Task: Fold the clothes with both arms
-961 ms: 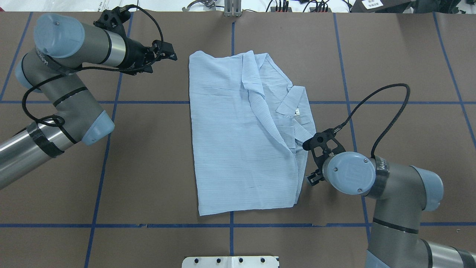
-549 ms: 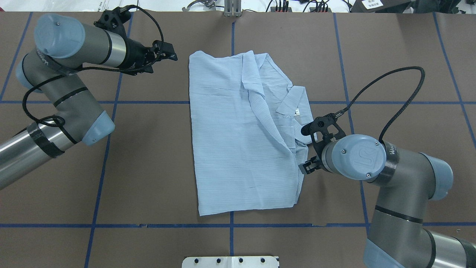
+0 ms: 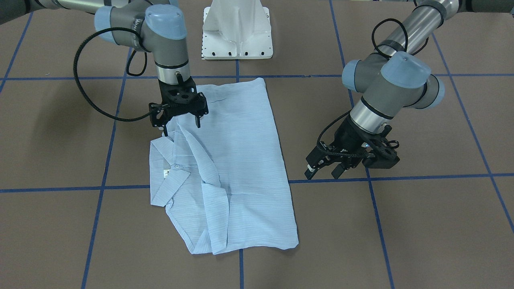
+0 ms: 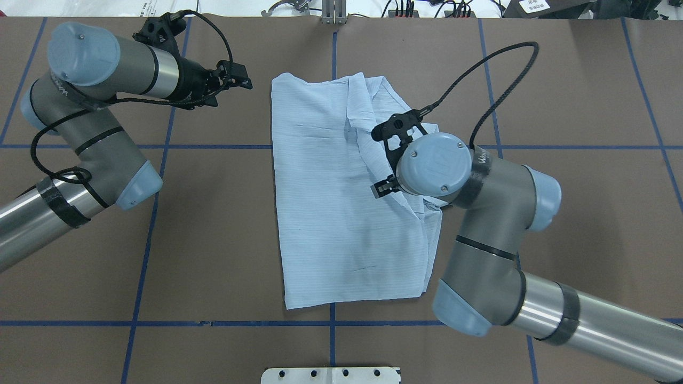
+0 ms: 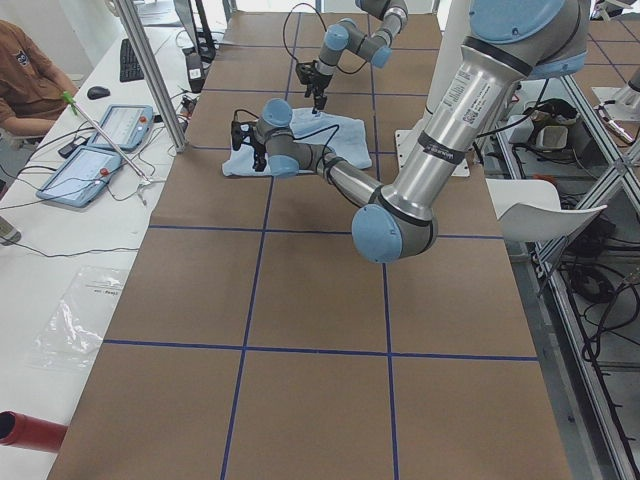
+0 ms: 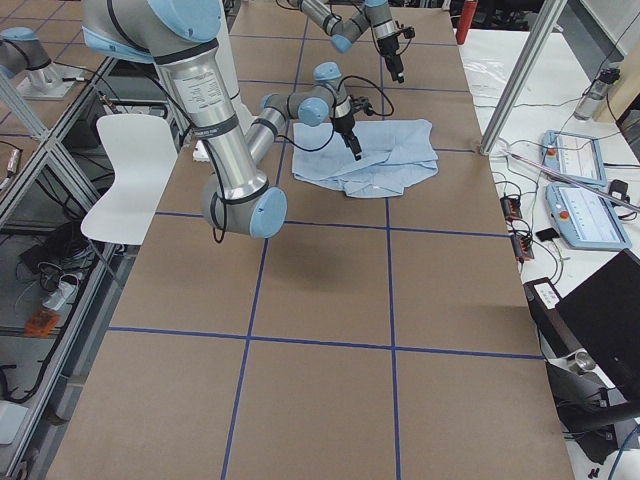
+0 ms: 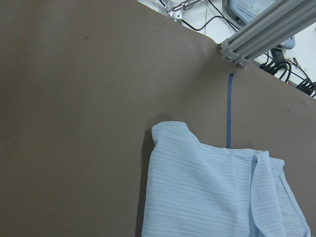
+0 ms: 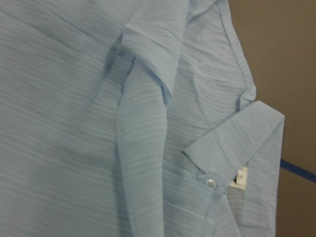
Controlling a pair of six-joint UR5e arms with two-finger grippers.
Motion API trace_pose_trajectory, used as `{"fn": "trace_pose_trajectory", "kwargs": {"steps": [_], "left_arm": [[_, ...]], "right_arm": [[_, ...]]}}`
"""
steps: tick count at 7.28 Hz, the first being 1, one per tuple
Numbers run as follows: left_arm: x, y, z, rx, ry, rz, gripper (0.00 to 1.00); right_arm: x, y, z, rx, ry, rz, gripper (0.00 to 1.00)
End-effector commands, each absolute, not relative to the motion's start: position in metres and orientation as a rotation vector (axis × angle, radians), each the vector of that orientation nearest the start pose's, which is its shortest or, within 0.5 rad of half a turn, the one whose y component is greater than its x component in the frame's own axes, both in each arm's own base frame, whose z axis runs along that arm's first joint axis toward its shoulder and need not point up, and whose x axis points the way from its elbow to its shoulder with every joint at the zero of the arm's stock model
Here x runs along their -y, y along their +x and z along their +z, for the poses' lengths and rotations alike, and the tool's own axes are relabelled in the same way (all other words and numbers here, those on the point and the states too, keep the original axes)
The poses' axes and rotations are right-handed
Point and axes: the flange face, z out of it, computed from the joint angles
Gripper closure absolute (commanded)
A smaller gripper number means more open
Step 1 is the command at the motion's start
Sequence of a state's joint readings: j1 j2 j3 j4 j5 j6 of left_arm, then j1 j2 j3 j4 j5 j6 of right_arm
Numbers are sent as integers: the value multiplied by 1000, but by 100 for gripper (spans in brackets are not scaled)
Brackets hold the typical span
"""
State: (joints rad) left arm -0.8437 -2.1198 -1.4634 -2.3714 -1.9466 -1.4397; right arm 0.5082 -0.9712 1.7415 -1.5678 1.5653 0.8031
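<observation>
The light blue shirt point(image 3: 245, 160) is lying half folded in the middle of the bench point(image 3: 421, 233). The right gripper point(image 3: 180, 129) is hovering over the loose fold near the collar point(image 3: 166, 190), jaws released and empty. The left gripper point(image 3: 321, 175) is hovering beside the shirt, jaws also released. In my judgement the right one should be pinching only the top layer, near its edge
</observation>
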Motion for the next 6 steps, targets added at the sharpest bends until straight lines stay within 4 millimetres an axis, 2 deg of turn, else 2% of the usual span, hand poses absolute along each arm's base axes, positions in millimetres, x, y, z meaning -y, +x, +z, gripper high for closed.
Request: {"fn": "trace_pose_trajectory", "kwargs": {"steps": [1, 2, 3, 4, 6], "left_arm": [[584, 390, 296, -1239, 286, -382, 0], [584, 390, 296, -1239, 286, -382, 0], [584, 390, 296, -1239, 286, -382, 0], [584, 390, 296, -1238, 287, -380, 0], [584, 391, 296, -1240, 282, -384, 0]], "right_arm": [[481, -565, 248, 637, 493, -228, 0], [493, -583, 256, 632, 492, -226, 0], [502, -589, 254, 620, 495, -219, 0], [513, -580, 255, 607, 507, -233, 0], [521, -579, 276, 572, 494, -241, 0]]}}
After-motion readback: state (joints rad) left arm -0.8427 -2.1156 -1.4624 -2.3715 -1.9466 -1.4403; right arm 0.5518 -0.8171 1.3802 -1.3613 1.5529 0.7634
